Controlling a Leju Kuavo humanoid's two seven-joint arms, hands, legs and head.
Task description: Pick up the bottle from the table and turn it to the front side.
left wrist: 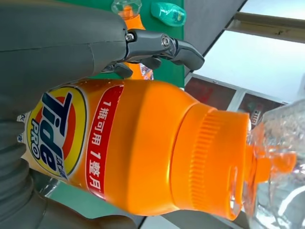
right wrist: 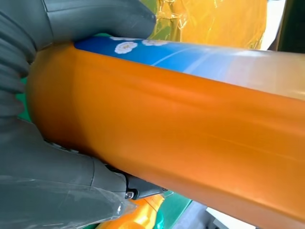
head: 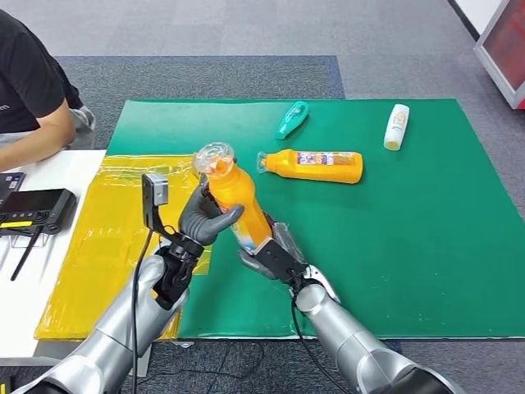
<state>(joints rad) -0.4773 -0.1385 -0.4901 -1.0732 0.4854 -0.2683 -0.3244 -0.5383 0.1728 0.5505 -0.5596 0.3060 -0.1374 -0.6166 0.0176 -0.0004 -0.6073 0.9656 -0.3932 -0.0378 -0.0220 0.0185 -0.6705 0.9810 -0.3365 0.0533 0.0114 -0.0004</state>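
Head view: the right hand hides the raised bottle's (head: 235, 190) base.

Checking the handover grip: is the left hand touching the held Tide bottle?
Touching. Head view shows the left hand wrapped around the Tide bottle.

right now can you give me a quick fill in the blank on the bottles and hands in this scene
1. The lifted orange bottle is held by ____ hands, the left hand and the right hand.
2. Its label in the left wrist view reads ____ PRO.
3. The second orange bottle lies on the ____ mat.
4. The white bottle lies beyond it, untouched by either ____.

Missing words: both; Tide; green; hand
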